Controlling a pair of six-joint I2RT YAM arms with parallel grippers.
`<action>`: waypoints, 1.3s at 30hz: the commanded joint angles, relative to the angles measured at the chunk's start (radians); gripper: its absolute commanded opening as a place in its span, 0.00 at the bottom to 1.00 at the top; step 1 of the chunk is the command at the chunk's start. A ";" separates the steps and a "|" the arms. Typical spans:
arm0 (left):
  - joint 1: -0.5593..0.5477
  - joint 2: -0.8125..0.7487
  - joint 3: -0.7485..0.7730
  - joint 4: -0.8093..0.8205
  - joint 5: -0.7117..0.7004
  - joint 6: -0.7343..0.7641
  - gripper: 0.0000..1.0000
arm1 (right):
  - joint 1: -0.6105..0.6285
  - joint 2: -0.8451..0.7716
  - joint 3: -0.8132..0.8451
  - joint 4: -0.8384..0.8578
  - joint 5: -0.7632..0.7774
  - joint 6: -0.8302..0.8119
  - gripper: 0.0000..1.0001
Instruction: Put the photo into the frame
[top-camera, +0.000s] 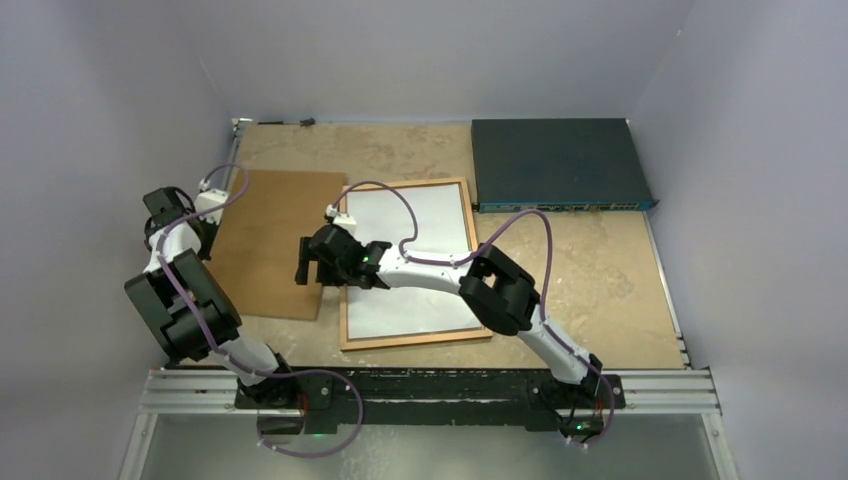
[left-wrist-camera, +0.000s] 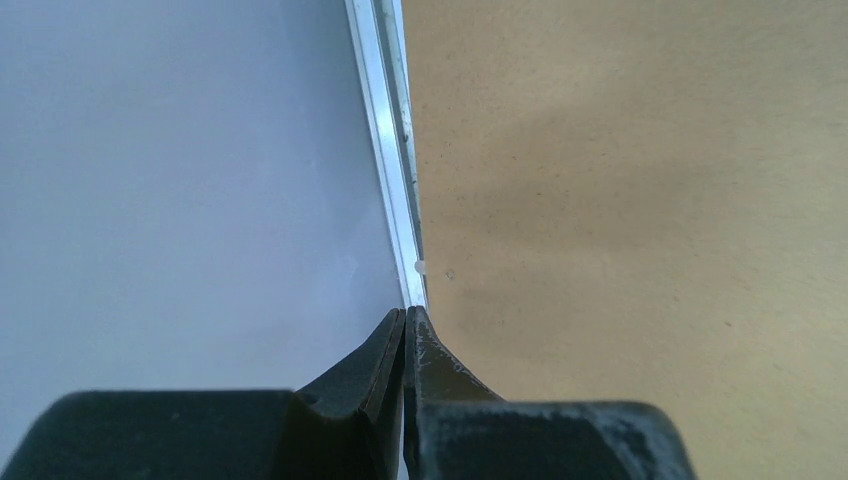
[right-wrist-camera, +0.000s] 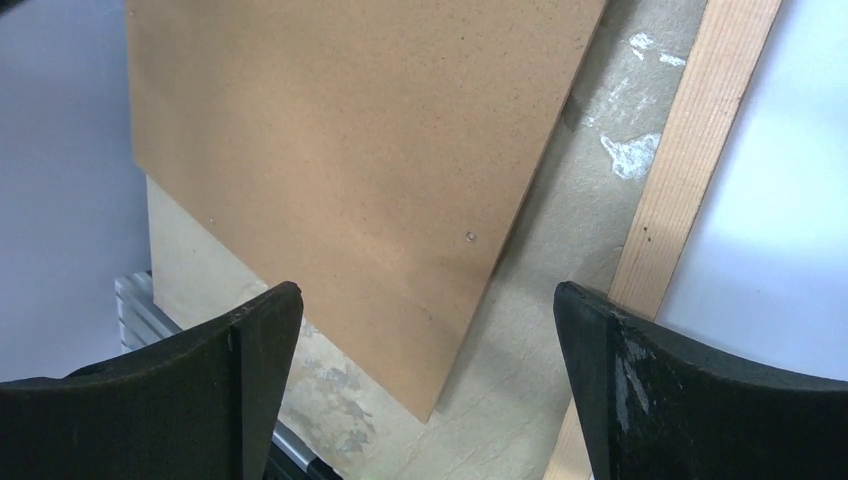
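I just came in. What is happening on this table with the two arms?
Two robot arms are putting a photo into a frame. The photo lies white side up inside the frame on the table. The brown backing board lies flat beside the frame, on its left, not yet on it. The right hand is open and empty, above the gap between board and frame. The left hand is shut on nothing, near the table's left edge.

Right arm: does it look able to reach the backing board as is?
Probably yes. The right gripper hangs open over the board at its right edge, beside the frame, and nothing lies on the board. The left gripper is shut by its left edge.
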 joint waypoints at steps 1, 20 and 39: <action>0.001 0.073 -0.064 0.185 -0.095 -0.031 0.00 | -0.001 -0.011 0.054 -0.024 0.031 -0.010 0.99; -0.004 0.164 -0.174 0.433 -0.202 -0.067 0.00 | 0.000 0.070 0.114 -0.051 0.013 0.020 0.99; -0.037 0.225 -0.192 0.237 -0.030 -0.045 0.00 | -0.020 -0.051 -0.173 0.409 -0.245 0.165 0.98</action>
